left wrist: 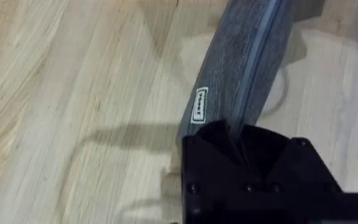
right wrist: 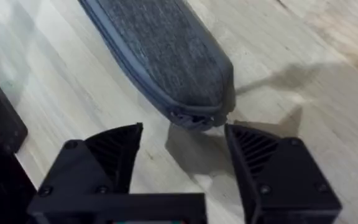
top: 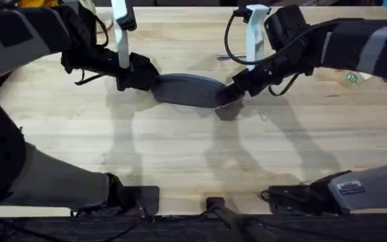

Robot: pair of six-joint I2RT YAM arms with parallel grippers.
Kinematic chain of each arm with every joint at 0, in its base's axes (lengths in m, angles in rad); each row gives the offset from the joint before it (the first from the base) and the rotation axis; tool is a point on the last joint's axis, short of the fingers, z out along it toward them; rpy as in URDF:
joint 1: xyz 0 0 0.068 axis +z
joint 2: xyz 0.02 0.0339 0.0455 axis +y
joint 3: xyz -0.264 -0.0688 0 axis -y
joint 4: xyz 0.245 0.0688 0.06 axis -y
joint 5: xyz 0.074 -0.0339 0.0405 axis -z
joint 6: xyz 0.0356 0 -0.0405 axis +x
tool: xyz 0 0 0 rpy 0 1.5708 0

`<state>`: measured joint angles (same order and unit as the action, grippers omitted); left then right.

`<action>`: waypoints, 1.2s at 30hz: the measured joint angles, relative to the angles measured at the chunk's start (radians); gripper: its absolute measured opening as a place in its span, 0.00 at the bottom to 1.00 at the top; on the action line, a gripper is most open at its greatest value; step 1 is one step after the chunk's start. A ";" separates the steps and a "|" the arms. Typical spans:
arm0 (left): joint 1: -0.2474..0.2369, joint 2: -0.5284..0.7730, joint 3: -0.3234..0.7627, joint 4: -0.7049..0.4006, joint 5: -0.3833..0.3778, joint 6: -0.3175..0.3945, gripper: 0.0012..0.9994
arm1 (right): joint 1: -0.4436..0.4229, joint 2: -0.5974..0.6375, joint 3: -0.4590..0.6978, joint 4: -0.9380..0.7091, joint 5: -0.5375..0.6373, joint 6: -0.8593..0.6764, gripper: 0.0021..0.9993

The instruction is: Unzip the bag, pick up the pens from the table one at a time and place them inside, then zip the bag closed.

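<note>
Overhead: the table is pale wood; left hand grips the bag, right hand parted.

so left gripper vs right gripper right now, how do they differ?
The left gripper is shut on one end of the bag; the right gripper has its jaws open, holding nothing. The left touches the fabric; the right sits just off the bag's other end, on the side where the zipper pull shows. Both are black and low over the table.
</note>
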<state>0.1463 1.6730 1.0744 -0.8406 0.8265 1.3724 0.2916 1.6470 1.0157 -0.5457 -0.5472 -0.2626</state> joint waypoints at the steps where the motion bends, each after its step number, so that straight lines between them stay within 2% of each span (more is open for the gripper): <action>1: 0.000 0.000 0.000 0.000 0.000 0.000 0.04 | 0.000 0.000 0.000 0.000 0.000 0.000 0.82; 3: 0.000 0.000 0.000 0.000 0.000 0.000 0.04 | 0.000 0.000 0.001 0.001 0.000 0.000 0.74; 15: 0.000 0.000 0.000 0.000 0.000 0.000 0.04 | 0.001 0.000 0.001 0.042 -0.001 0.000 0.15; 18: 0.000 0.000 0.000 0.002 0.000 0.000 0.04 | 0.001 0.000 0.001 0.047 0.000 -0.003 0.05; 30: 0.000 0.000 0.000 0.002 0.000 0.000 0.04 | -0.011 -0.003 0.001 0.048 -0.010 -0.004 0.03; 36: -0.005 0.000 0.000 0.000 0.005 0.000 0.04 | -0.031 -0.070 0.001 0.046 -0.006 -0.004 0.03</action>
<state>0.1417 1.6730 1.0744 -0.8402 0.8311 1.3721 0.2611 1.5773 1.0164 -0.4996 -0.5529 -0.2668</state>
